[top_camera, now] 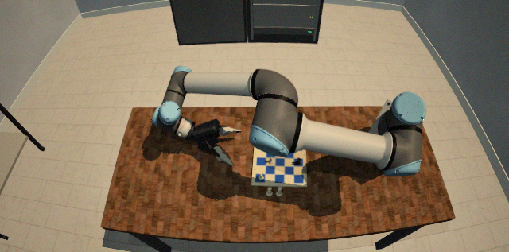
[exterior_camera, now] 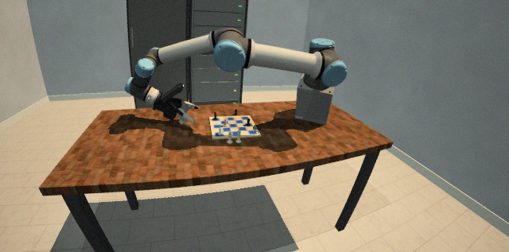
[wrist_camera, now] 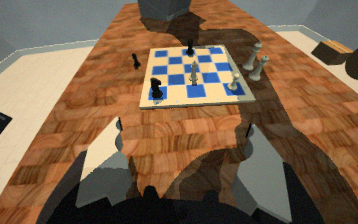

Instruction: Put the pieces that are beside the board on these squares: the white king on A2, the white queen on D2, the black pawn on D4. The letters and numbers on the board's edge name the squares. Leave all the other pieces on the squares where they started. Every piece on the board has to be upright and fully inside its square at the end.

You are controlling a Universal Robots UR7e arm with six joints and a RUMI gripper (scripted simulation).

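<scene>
Wrist view: 2 white pieces [wrist_camera: 253, 56] [wrist_camera: 259, 68] beyond gripper [top_camera: 230, 145] [exterior_camera: 192, 114] [wrist_camera: 183, 121], right of board [wrist_camera: 147, 90]; jaws spread wide.

Patchwork wood tabletop [top_camera: 179, 212] [exterior_camera: 131, 160] [wrist_camera: 70, 125], matt grey fingers [top_camera: 223, 156] [exterior_camera: 186, 117].

Between the jaws [top_camera: 227, 147] [exterior_camera: 196, 114] and the board [top_camera: 254, 184] [exterior_camera: 236, 137] [wrist_camera: 195, 104], no piece stood in the way. On the board, 4 pieces were obstacles. Beyond 1 edge, 2 pale pieces [top_camera: 274, 191] [exterior_camera: 238, 138] [wrist_camera: 259, 69] stood close together, leaving little room between them.
</scene>
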